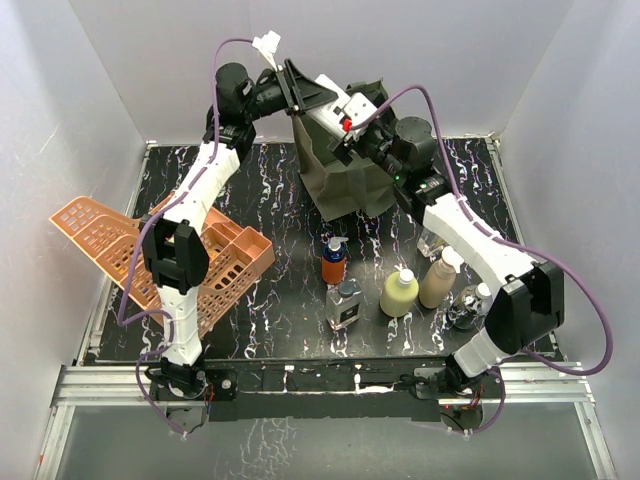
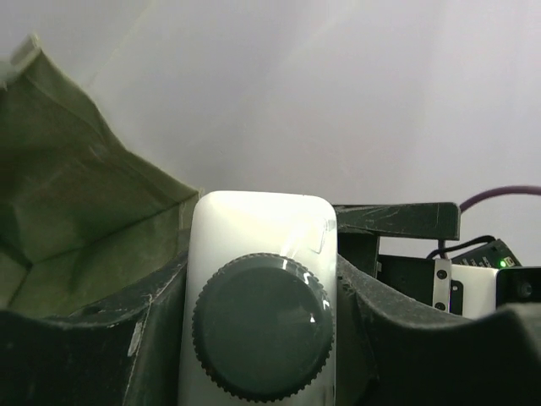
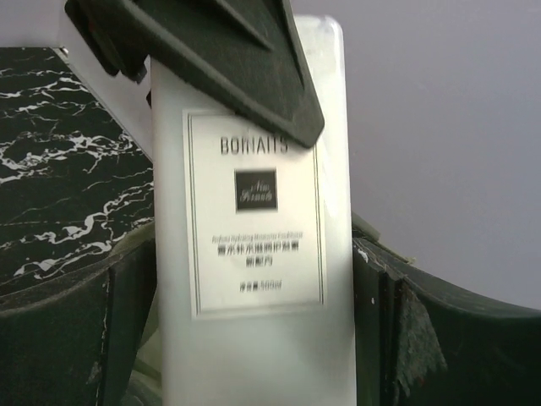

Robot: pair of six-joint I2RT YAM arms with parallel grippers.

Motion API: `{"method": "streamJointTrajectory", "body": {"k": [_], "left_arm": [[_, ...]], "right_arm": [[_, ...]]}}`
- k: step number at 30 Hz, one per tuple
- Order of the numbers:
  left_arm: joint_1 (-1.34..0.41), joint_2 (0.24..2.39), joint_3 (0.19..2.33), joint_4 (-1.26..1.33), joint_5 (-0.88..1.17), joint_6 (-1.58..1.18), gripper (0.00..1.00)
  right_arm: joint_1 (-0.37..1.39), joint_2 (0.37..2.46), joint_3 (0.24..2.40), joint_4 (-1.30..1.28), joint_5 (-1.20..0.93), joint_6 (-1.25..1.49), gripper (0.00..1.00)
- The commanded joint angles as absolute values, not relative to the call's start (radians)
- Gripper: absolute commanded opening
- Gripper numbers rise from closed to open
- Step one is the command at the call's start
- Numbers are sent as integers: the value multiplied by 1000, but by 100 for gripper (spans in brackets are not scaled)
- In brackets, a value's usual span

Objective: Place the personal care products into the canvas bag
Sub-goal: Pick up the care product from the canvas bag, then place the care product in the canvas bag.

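Observation:
The olive canvas bag point(image 1: 340, 185) stands at the back middle of the table, and both grippers meet above its open mouth. My left gripper point(image 1: 325, 98) point(image 2: 262, 288) is shut on a white bottle point(image 2: 262, 224) point(image 3: 254, 338) with a dark ribbed cap point(image 2: 264, 326), gripping near its top. One of its fingers point(image 3: 228, 59) crosses the bottle's upper end in the right wrist view. My right gripper point(image 1: 352, 125) point(image 3: 254, 271) flanks the labelled body, open, its fingers close beside it. The bag's lining point(image 2: 76, 211) lies below.
Standing on the table in front of the bag are an orange bottle with a blue top point(image 1: 334, 262), a square clear bottle point(image 1: 344, 305), a yellow-green pump point(image 1: 399, 292), a tan bottle point(image 1: 438, 280) and a dark round one point(image 1: 466, 308). Orange baskets point(image 1: 120, 240) point(image 1: 235, 265) lie at the left.

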State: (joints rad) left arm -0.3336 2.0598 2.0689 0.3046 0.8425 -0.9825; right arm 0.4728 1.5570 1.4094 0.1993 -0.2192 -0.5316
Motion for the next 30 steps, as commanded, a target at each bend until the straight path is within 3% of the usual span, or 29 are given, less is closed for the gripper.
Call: {"method": "streamJointTrajectory", "body": {"k": [1,7,22,30], "left_arm": [[-303,2047,2196,392,757,-985,0],[-302,2113,2288,352,740,-914,0],[-366,2301,2524,90,710,-364,0],[-441,2269,2465,62,645,-134,0]], "right_arm": [[471,1483,1410,191,-189,-584,94],[471,1470,1409,156,-162,-582,99],[430,1396,1437,-29,170,-444,100],[314,1443,1542,-281,-16,-211,91]]}}
